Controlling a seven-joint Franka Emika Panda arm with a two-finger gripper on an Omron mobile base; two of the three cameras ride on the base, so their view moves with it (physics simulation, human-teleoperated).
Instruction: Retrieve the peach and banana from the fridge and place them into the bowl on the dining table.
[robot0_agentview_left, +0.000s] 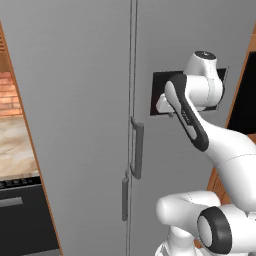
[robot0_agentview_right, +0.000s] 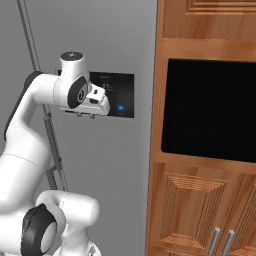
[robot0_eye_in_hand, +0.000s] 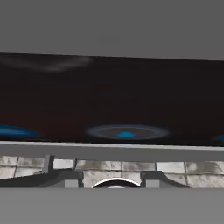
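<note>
The fridge (robot0_agentview_left: 75, 100) is a tall grey unit with both doors shut and two vertical bar handles (robot0_agentview_left: 137, 150) near the centre seam. The peach and banana are hidden behind those doors. My arm is raised, and the hand (robot0_agentview_right: 95, 104) points down in front of the dark display panel (robot0_agentview_right: 120, 95) on the right door, very close to it. In the hand view my gripper (robot0_eye_in_hand: 111, 181) is open, its tips apart with nothing between them, facing down alongside the panel (robot0_eye_in_hand: 113, 100) and its blue lights. The bowl is out of view.
A wooden cabinet wall with a black oven (robot0_agentview_right: 210, 110) stands just right of the fridge, with handled doors (robot0_agentview_right: 220, 240) below. Left of the fridge are a beige marbled top (robot0_agentview_left: 15, 145), a brick wall, and a black appliance front (robot0_agentview_left: 20, 220).
</note>
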